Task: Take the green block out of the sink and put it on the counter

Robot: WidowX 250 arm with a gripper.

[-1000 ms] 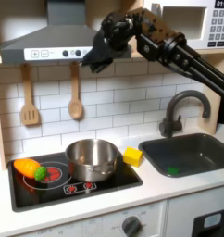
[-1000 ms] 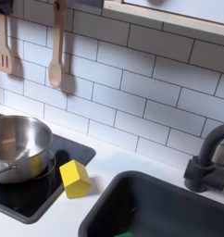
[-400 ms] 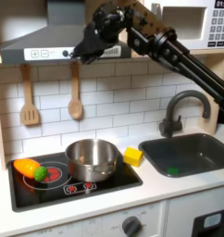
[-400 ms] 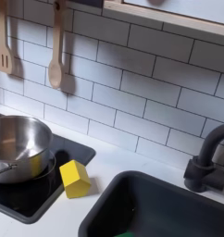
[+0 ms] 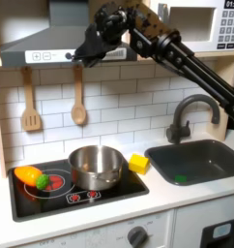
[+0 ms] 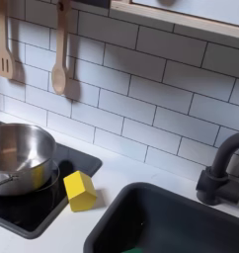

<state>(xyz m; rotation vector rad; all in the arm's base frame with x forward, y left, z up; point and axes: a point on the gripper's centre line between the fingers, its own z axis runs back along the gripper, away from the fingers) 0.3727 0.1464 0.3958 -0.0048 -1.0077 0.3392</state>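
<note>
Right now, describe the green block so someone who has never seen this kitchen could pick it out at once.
Start at the dark grey sink under the curved faucet on the first exterior view's right. The green block lies on the basin floor near its front left corner. It is the small bright green piece inside the basin; the larger yellow block sits outside on the counter, beside the pot.

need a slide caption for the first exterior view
WidowX gripper raised high by the range hood, while the green block lies in the sink, beside a pot on the stovetop.
</note>
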